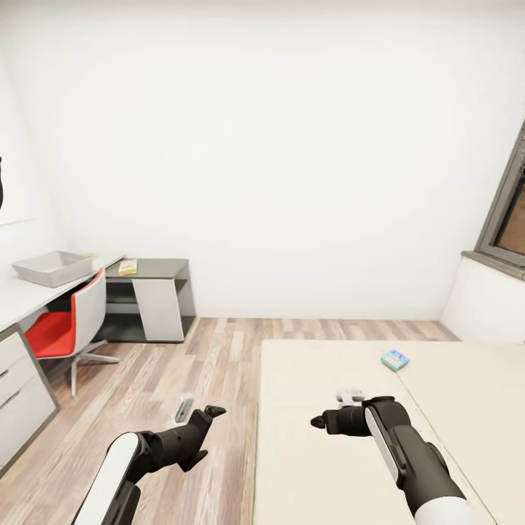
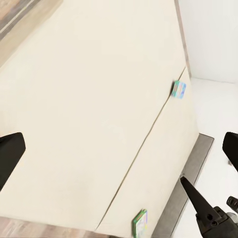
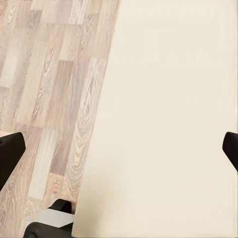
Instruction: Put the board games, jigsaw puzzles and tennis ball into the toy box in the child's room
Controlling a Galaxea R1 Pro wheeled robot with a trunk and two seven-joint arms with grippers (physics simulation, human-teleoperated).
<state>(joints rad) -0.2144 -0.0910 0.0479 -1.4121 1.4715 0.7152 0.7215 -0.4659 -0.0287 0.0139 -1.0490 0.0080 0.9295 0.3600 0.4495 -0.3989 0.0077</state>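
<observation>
Looking from the head view, the bed [image 1: 350, 408] fills the lower right of the frame, and a small blue game box [image 1: 395, 359] lies on the mattress at right of centre. At the left edge stands the table [image 1: 29, 295] with the grey toy box [image 1: 52, 267] on its top. Farther back, on the dark cabinet section, lies a yellow game box [image 1: 128, 267]. A red chair [image 1: 69, 324] stands at the table, on the wood floor [image 1: 182, 372]. The left gripper [image 1: 208, 414] is at lower left over the floor, and the right gripper [image 1: 321, 421] is at lower centre over the bed; I cannot tell from here how far their jaws stand apart.

In the left wrist view, the two dark fingers [image 2: 9, 156] are at the opposite edges of the frame, so the jaws are wide apart and hold nothing. Between them the mattress shows, with the blue game box [image 2: 179, 89] at upper right and a green-edged game box [image 2: 140, 223] at the bottom edge. The right gripper [image 2: 198, 201] is at lower right.

In the right wrist view, the fingers [image 3: 10, 156] are also at both edges, wide apart and empty. Behind them are the mattress at right and the floor [image 3: 49, 89] at left.
</observation>
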